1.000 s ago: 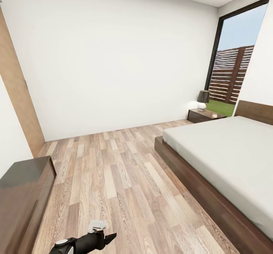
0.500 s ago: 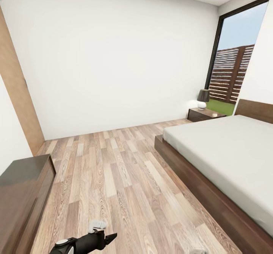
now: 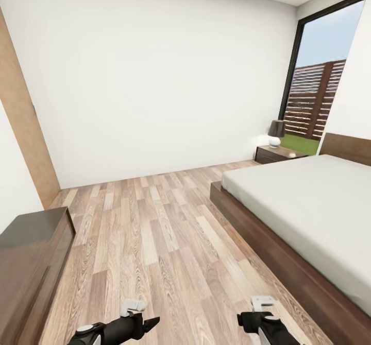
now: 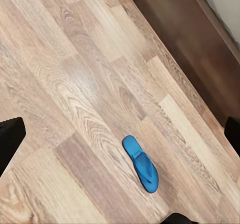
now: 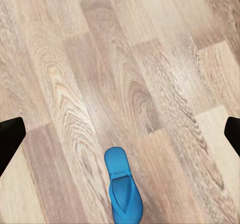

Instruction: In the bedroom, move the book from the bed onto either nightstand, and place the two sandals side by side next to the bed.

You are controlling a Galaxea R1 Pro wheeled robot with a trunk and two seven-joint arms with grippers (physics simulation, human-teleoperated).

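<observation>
Bedroom with white walls and a plank floor [image 3: 154,231]. The bed [image 3: 309,206], dark frame and bare grey mattress, runs along the floor's right edge; no book can be made out on the part of the mattress in view. A nightstand [image 3: 275,154] stands at the bed's head corner, carrying a small lamp [image 3: 276,134], beside a tall window [image 3: 319,77]. A long dark cabinet [image 3: 31,262] sits at the floor's left edge. Left tool [image 3: 147,324] and right tool [image 3: 246,320] hang low over the floor, fingers spread wide in each wrist view, both empty. One blue sandal [image 4: 141,164] lies flat on the planks, near the bed frame but apart from it.
</observation>
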